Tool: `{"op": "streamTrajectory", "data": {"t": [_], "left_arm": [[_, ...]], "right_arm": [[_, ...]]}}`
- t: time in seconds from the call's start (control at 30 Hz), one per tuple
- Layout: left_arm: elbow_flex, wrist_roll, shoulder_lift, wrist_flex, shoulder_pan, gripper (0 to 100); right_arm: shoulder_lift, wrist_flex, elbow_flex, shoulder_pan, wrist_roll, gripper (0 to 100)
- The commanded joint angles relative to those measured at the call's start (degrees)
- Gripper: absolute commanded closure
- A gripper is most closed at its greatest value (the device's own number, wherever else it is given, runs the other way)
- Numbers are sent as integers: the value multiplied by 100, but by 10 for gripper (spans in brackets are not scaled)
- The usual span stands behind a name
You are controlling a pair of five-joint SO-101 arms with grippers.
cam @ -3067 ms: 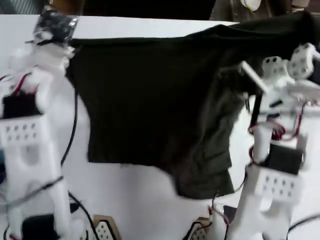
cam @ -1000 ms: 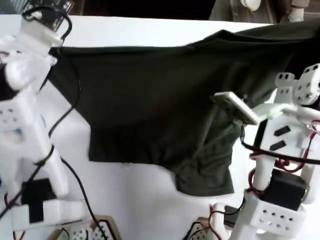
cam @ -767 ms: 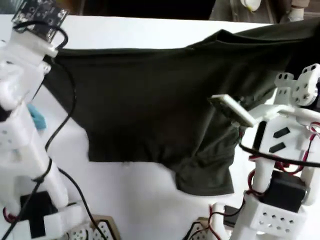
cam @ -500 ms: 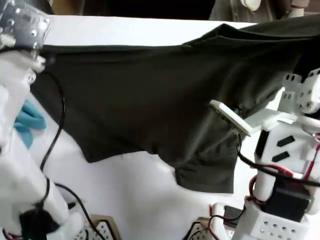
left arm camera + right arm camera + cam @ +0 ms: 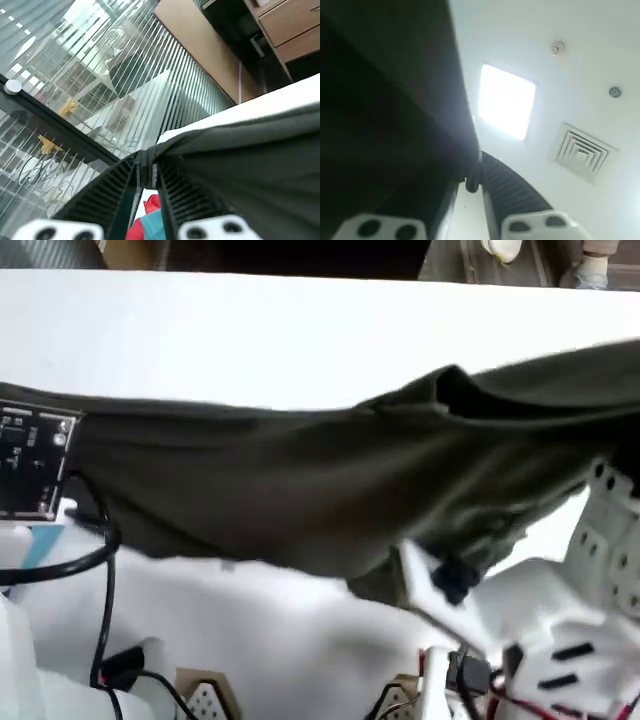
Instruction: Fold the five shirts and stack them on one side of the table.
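Observation:
A dark olive shirt (image 5: pixel 330 490) hangs stretched in a wide band between my two arms, lifted above the white table (image 5: pixel 300 330). My left gripper (image 5: pixel 148 167) is shut on one edge of the shirt (image 5: pixel 240 170), with the cloth running away from its jaws. The left arm's wrist board (image 5: pixel 30 460) sits at the shirt's left end in the high view. My right gripper (image 5: pixel 472 181) is shut on another edge of the shirt (image 5: pixel 385 110) and points up at the ceiling. The right arm (image 5: pixel 560 610) stands low at the right, under the cloth.
A blue cloth (image 5: pixel 35 545) lies at the table's left edge, and blue and red cloth (image 5: pixel 150 225) shows below the left gripper. Cables and the arm bases (image 5: pixel 205 695) line the front edge. The far half of the table is bare white.
Both arms have risen and drawn the shirt toward the front; it went from hanging loosely to hanging taut between the grippers.

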Motion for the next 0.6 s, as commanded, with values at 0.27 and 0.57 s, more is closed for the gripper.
{"op": "streamTrajectory", "data": {"t": [0.27,0.57], "left_arm": [[734,-26,1143,-1090,35,975],[1121,-26,2338,-1591,835,975]], "right_arm": [[1393,-145,-44,-40,9,978],[3292,-1130,-35,-40,9,978]]}}
